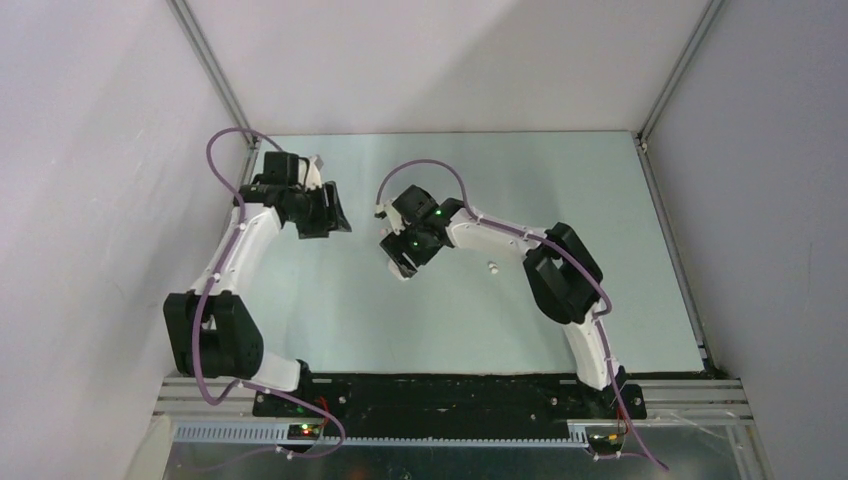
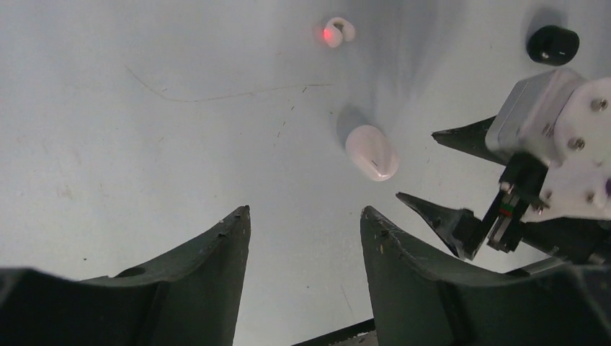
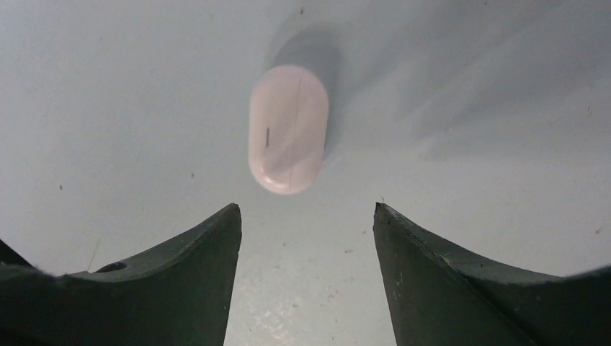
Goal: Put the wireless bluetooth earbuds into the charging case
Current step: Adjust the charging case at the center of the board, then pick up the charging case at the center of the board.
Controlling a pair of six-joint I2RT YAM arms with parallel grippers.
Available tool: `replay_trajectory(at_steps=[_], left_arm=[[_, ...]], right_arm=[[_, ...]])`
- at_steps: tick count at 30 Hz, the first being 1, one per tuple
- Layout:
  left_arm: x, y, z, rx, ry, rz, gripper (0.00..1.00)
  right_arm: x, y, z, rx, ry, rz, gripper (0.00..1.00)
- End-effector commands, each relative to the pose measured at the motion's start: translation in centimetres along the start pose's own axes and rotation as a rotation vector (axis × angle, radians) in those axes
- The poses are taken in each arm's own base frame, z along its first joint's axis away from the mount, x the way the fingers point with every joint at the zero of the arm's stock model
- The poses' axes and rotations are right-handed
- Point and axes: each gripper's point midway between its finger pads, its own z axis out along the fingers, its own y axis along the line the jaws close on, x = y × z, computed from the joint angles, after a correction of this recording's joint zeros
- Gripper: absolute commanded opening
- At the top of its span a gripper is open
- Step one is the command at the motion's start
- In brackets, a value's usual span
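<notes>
A shut white oval charging case (image 3: 288,128) lies on the pale table just ahead of my right gripper (image 3: 306,209), which is open with nothing between its fingers. In the left wrist view the same case (image 2: 372,152) lies beside the right gripper (image 2: 416,164), whose fingertips point at it without touching. Farther off lies one white earbud (image 2: 337,31) with a red light, a small white speck (image 1: 491,267) from above. My left gripper (image 2: 305,210) is open and empty, short of the case. From above, the left gripper (image 1: 335,218) and the right gripper (image 1: 395,255) face each other, and I cannot make out the case.
A small black rounded object (image 2: 552,45) lies beyond the right gripper; whether it is a case or a bud I cannot tell. Grey walls with metal corner rails (image 1: 210,60) close in the table (image 1: 560,180) on three sides. The arm bases (image 1: 440,400) line the near edge.
</notes>
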Motion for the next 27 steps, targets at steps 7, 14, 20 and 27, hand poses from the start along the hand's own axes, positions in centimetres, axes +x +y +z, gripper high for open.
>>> replay_trajectory(at_steps=[7,14,20,27], left_arm=[[-0.2,0.1,-0.7,0.028,-0.028,-0.063,0.62],[-0.5,0.2,-1.0,0.029,-0.04,-0.068,0.62],[-0.6,0.2,-0.9,0.031,-0.038,-0.07,0.62],[-0.5,0.1,-0.4,0.043,-0.017,-0.08,0.62]], right_arm=[[-3.6,1.6,1.6,0.014,-0.063,0.078,0.66],[-1.8,0.9,3.2,0.047,-0.007,0.097,0.63],[-0.8,0.1,4.1,0.058,0.016,0.084,0.56],[-0.8,0.0,5.2,0.016,0.009,-0.01,0.5]])
